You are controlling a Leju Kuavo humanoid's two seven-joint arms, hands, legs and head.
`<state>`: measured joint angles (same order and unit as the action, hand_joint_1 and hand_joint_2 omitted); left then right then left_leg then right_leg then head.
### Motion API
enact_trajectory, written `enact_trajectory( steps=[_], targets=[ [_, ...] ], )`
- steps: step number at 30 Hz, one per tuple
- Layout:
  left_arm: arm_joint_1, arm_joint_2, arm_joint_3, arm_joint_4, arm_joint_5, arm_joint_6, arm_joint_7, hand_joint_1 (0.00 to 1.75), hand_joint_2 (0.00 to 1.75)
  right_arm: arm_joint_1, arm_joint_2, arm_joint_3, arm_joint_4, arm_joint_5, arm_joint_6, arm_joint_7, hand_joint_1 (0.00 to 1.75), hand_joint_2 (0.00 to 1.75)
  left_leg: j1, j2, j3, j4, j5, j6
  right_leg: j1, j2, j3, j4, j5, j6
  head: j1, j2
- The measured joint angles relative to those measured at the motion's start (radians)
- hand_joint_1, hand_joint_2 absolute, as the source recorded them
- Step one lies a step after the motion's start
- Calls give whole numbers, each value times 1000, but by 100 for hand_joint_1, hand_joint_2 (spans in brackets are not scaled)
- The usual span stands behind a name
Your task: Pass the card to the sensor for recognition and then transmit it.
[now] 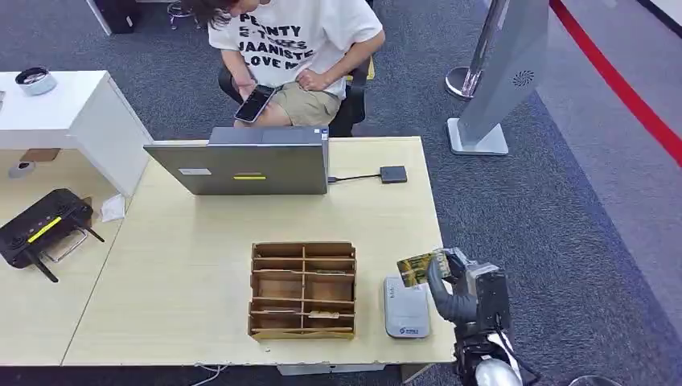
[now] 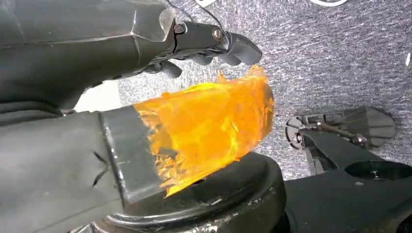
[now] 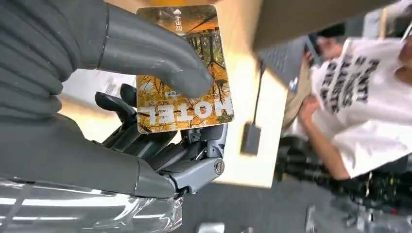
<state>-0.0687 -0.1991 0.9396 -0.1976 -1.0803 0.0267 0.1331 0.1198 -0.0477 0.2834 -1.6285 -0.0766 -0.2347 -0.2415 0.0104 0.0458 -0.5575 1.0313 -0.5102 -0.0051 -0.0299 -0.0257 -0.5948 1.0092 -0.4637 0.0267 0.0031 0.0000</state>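
Grey right hand (image 1: 452,283) pinching card (image 1: 417,268)

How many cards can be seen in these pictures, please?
At least 4: a hotel card pinched in the right hand, above the grey sensor, and about three in the wooden organizer's slots. The wooden organizer may hide others.

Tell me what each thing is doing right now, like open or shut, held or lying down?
Card: held up by the right hand, thumb pressed on its face, above the table edge.
Card reader: lying flat on the table, nothing on it.
Laptop: open, its back toward the robot.
Wooden organizer: lying on the table, a few cards in its slots.
Phone: held by the seated person.
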Motion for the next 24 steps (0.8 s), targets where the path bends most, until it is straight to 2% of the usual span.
enact_trajectory(
  steps=[4,7,14,19,24],
  targets=[
    [0,1,7,0,-3,-1,0,0,0,13,-13,-1,4,154,-56,27,175,175,0,0,0,0,0,0,0,0,0,0,0,0,0,0],
    [0,2,9,0,-3,-3,0,0,0,11,-13,9,16,220,-81,41,175,175,0,0,0,0,0,0,0,0,0,0,0,0,0,0],
    [-1,4,10,0,-3,-10,0,0,0,-15,-12,75,85,447,-165,97,175,175,0,0,0,0,0,0,0,0,0,0,0,0,0,0],
    [-1,6,10,0,-6,-15,3,0,0,-35,-6,106,130,510,-190,124,175,175,0,0,0,0,0,0,0,0,1,0,0,0,0,0],
    [-1,8,10,0,-8,-15,4,0,0,-40,0,119,158,520,-192,130,175,175,0,0,0,0,0,0,0,0,0,0,0,0,0,0]
  ],
)
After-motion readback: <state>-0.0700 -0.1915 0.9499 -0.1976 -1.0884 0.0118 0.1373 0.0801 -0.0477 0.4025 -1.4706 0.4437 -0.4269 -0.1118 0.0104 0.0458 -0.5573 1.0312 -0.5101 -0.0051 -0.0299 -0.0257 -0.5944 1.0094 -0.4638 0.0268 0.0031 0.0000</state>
